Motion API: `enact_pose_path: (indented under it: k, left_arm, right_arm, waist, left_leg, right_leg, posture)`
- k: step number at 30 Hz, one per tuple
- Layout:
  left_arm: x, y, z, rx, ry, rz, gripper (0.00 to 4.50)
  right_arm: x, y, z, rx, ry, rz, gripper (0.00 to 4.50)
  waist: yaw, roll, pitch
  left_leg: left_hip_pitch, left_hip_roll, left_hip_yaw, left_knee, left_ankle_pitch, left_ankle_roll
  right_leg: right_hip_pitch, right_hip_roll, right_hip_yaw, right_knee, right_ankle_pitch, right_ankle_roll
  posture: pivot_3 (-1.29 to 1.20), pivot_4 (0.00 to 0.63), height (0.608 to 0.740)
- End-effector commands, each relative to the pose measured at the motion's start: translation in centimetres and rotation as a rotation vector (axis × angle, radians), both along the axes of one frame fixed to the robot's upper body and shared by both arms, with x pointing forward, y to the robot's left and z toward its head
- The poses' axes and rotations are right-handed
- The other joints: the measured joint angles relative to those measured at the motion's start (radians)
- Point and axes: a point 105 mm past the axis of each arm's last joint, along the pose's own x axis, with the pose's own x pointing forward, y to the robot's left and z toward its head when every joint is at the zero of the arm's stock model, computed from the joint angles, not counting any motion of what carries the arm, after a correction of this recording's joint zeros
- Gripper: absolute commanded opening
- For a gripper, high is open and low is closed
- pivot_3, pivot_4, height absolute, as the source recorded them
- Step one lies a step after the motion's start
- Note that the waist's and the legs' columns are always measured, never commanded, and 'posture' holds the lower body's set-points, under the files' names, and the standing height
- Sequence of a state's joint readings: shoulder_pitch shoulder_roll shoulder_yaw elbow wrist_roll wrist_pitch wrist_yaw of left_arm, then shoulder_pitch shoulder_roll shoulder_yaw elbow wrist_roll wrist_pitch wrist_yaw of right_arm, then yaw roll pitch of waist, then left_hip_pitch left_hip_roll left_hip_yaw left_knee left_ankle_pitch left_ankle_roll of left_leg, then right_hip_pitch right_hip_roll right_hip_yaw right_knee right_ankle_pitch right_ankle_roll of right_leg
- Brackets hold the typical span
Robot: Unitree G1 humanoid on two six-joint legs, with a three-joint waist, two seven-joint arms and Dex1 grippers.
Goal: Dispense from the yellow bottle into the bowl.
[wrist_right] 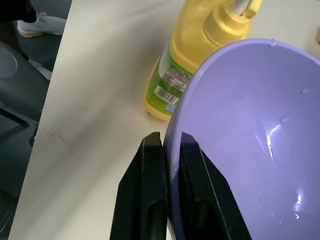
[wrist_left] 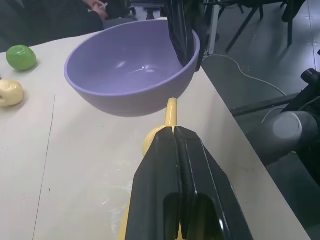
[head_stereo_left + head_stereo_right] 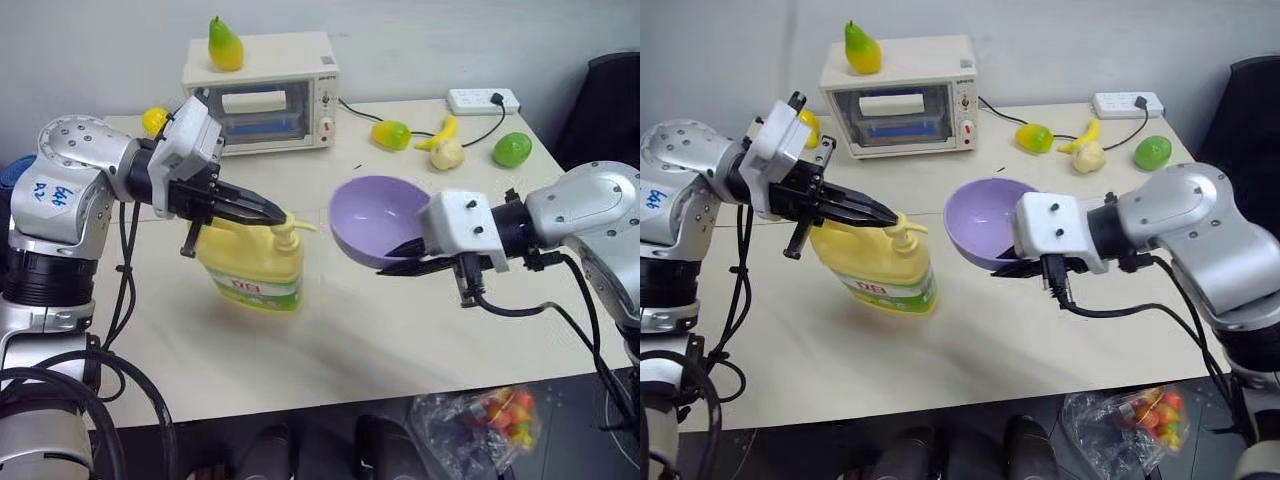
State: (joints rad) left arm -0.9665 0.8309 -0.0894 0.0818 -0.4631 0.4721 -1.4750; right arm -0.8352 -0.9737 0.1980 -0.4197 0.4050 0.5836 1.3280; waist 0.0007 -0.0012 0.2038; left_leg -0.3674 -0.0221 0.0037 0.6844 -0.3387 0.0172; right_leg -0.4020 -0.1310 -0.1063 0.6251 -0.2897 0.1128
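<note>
A small toaster oven (image 3: 262, 93) sits at the table's (image 3: 330, 350) back edge. The yellow bottle (image 3: 252, 262) stands tilted near the table's middle, toward its left edge. The left gripper (image 3: 262, 208), fingers pressed together, rests above the bottle's pump. The right gripper (image 3: 400, 256) pinches the rim of the bowl (image 3: 375, 218), holding it tilted above the table, just beside the nozzle.

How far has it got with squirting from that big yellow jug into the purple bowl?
Done: the right gripper has its jaws clamped on the rim of the small round lavender plastic bowl, holding it up beside the pump spout of the large pale-yellow plastic jug.
In hand: the left gripper, jaws shut, sits over the pump top.
Left: no liquid pool shows in the bowl, so pumping apparently remains.
</note>
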Motion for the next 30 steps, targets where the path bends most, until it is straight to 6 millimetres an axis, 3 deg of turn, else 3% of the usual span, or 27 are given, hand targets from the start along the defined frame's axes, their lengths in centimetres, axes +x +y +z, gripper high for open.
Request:
enact_pose_path:
  k: [1, 6, 13, 17, 23, 30]
  left_arm:
    - [0.7, 0.4, -3.6, 0.119, 0.087, 0.064, 0.05]
    - [1.0, 0.3, -3.1, 0.091, 0.073, 0.071, 0.05]
    - [1.1, 0.5, -0.1, -0.003, 0.036, 0.080, 0.05]
    - [1.2, 0.6, 0.9, -0.020, 0.015, 0.090, 0.05]
    - [1.2, 0.7, 0.0, 0.029, 0.009, 0.081, 0.05]
    - [1.5, 0.6, 0.0, 0.031, 0.010, 0.076, 0.05]
  right_arm:
    - [-0.1, -0.3, 1.3, 0.012, -0.052, 0.020, 0.00]
    - [-0.3, 0.5, 0.9, -0.008, -0.024, 0.043, 0.00]
    - [0.3, 0.5, -1.7, -0.041, 0.043, 0.020, 0.00]
    - [-0.4, 1.2, -0.6, -0.001, 0.045, 0.057, 0.00]
    - [-1.0, 1.9, 1.7, 0.051, 0.025, 0.139, 0.00]
    - [-1.5, 1.7, 2.0, 0.038, 0.046, 0.198, 0.00]
  waist:
    - [-0.001, 0.000, 0.000]
    - [0.000, 0.000, 0.000]
    - [0.003, 0.000, 0.000]
    - [0.001, 0.000, 0.000]
    - [0.000, 0.000, 0.000]
    - [0.002, 0.000, 0.000]
  left_leg:
    - [0.001, 0.000, 0.000, 0.000, 0.000, 0.000]
    - [0.002, 0.000, 0.000, 0.000, 0.000, 0.000]
    - [0.002, 0.000, -0.001, 0.000, 0.000, 0.000]
    - [0.000, 0.000, -0.001, 0.000, 0.000, 0.000]
    - [-0.002, 0.000, -0.002, 0.000, 0.000, 0.000]
    - [-0.002, 0.000, -0.001, 0.001, 0.000, 0.000]
  right_leg:
    - [0.000, 0.000, 0.000, 0.000, 0.000, 0.000]
    - [0.002, 0.000, 0.001, 0.000, 0.000, 0.000]
    - [0.003, 0.000, 0.000, -0.001, 0.000, 0.000]
    - [0.001, 0.000, -0.001, -0.001, 0.000, 0.000]
    - [0.000, 0.000, -0.001, -0.001, 0.000, 0.000]
    - [0.000, 0.000, -0.001, -0.001, 0.000, 0.001]
  posture:
    - [0.00, 0.150, 0.740]
    - [0.00, 0.150, 0.740]
    - [0.00, 0.150, 0.740]
    - [0.00, 0.150, 0.740]
    - [0.00, 0.150, 0.740]
    - [0.00, 0.150, 0.740]
